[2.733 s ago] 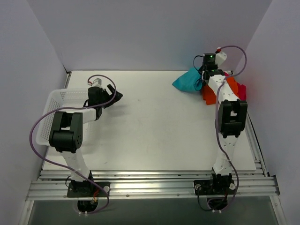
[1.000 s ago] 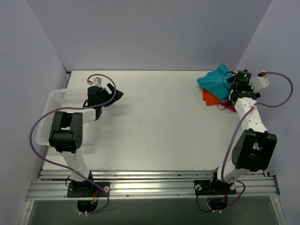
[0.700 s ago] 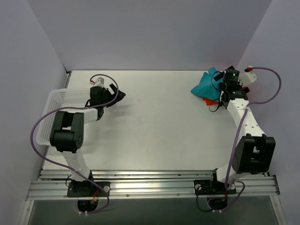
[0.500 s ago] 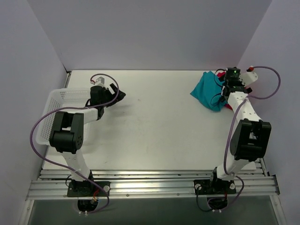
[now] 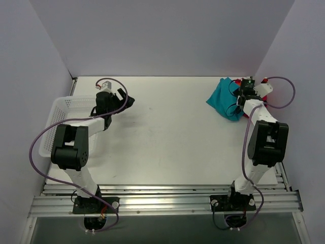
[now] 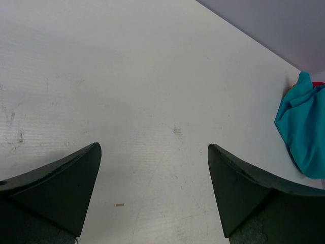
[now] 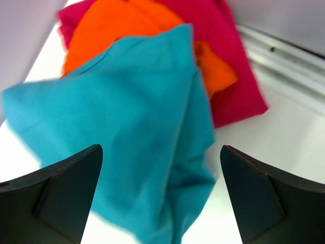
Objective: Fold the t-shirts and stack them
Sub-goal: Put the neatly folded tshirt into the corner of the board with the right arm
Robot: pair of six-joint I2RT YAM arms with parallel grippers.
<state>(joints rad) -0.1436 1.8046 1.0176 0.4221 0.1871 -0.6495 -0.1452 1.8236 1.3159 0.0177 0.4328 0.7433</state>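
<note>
Nothing folded yet: right gripper (image 7: 160, 152) spread over teal shirt (image 5: 223, 99), upper right; left gripper (image 6: 154, 147) spread too. Pinch it next, I'd say.

The t-shirts (image 5: 224, 99) lie heaped at the far right corner of the surface (image 5: 167, 142). A basket (image 5: 49, 129) sits at its left edge.

The left gripper (image 6: 153, 147) hangs over a scuffed white table (image 6: 127, 76), its two dark fingers (image 6: 61, 188) spread wide. At the frame's right edge lies a crumpled teal-blue t-shirt (image 6: 302, 127), with a sliver of red cloth (image 6: 318, 84) touching its upper edge.
</note>
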